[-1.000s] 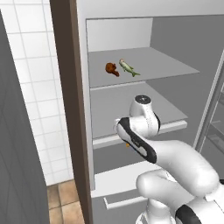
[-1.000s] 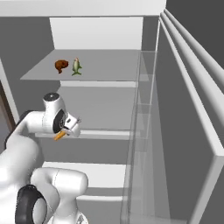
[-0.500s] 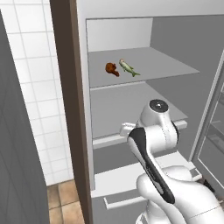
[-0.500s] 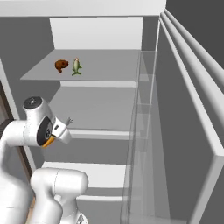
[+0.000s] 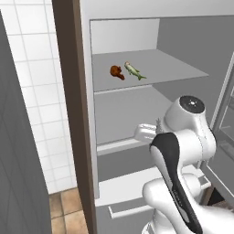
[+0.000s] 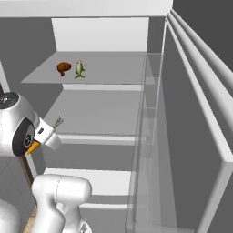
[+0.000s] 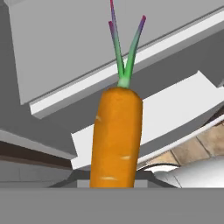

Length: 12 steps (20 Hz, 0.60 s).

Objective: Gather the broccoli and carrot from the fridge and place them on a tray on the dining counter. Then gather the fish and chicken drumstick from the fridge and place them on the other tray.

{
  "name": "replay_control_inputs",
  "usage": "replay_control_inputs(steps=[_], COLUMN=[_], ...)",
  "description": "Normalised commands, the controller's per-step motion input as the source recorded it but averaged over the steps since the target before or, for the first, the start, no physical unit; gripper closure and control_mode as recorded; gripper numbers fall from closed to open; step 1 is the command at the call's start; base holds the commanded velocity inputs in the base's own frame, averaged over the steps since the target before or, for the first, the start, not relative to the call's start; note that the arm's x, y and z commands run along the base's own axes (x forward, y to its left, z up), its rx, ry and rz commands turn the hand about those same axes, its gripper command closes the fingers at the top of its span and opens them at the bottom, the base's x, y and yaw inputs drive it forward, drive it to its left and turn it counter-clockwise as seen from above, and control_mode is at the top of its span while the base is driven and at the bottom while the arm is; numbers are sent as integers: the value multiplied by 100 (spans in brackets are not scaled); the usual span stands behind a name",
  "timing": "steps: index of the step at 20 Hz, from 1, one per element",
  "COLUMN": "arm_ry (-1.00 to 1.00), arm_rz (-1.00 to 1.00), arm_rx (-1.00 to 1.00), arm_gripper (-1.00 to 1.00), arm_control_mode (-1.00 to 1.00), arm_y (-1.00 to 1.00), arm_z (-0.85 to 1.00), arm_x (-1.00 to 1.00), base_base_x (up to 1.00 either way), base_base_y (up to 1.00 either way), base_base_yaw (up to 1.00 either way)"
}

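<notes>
The claw [image 6: 51, 134] is clenched on the carrot [image 7: 116, 138], which stands lengthwise in the grip with its green top [image 7: 124, 52] pointing away from the hand. From the right base view the orange tip [image 6: 32, 147] pokes out under the wrist, though the fingers themselves are hard to make out there.

The step in hand looks like carrying the carrot out of the fridge toward the tray. To do it well, keep the grip firm and the wrist steady so the long root does not pivot, and back out straight before turning.

Edges to mind: the middle shelf lip [image 5: 123, 144] just beside the hand, the brown fridge wall [image 5: 73, 114] to the left, and the open door's racks [image 6: 182, 113] on the right. The chicken drumstick [image 5: 116, 72] and fish [image 5: 134, 70] lie close together on the upper shelf [image 5: 169, 68], out of the way.
</notes>
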Motion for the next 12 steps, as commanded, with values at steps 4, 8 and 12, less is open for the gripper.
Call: replay_control_inputs(steps=[4,8,12], arm_ry=[-1,-13,-1], arm_rz=[0,0,1], arm_rx=[0,0,0], arm_gripper=[100,100,100], arm_control_mode=[-100,-100,-100], arm_y=[-1,-1,2], arm_z=[48,11,0], arm_x=[-98,-58,-2], base_base_x=[0,0,0], base_base_y=[0,0,0], base_base_yaw=[0,0,0])
